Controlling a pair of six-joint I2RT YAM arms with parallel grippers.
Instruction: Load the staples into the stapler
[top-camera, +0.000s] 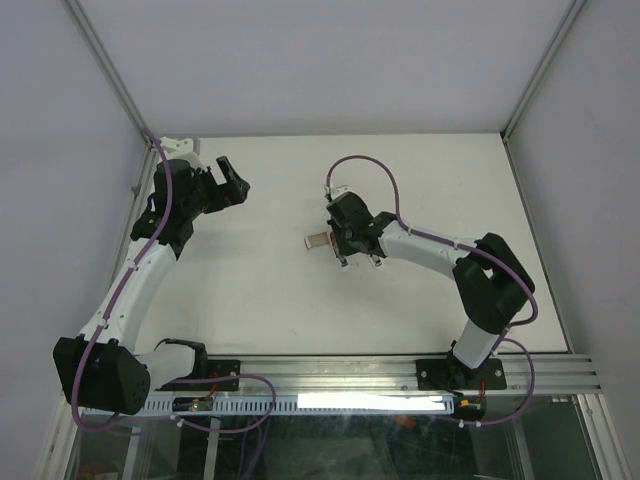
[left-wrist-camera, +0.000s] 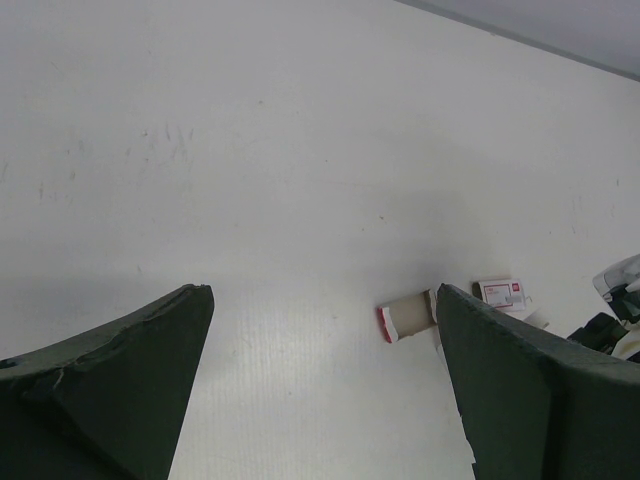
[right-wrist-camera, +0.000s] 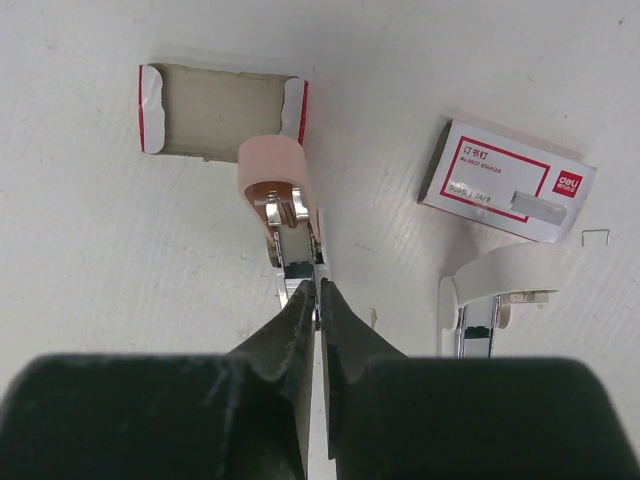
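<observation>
**Pink wedge-shaped mini stapler (right-wrist-camera: 272, 165) pinched, short silvery staple strip (right-wrist-camera: 535, 205) off at 2 o'clock**

Right gripper (right-wrist-camera: 318, 292) has its black fingers pressed almost together, and it looks like they're nipping the thin metal tail of the stapler. In the right wrist view the stapler's long axis runs 12 to 6, straight out from the claw. Its pink nose is right at the edge of the greyish cardboard tray (right-wrist-camera: 220, 100) with red-and-white ends.

The staple strip lies on top of the red-and-white cardboard sleeve (right-wrist-camera: 490, 170), about 2 o'clock from the fingertips. It runs roughly 9 to 3, so crosswise to the stapler. 1 loose staple (right-wrist-camera: 595, 237) sits just beside the sleeve.

Left gripper (top-camera: 232, 180) is spread wide, well apart at the table's far left, so I'd say the right arm is way closer.
</observation>
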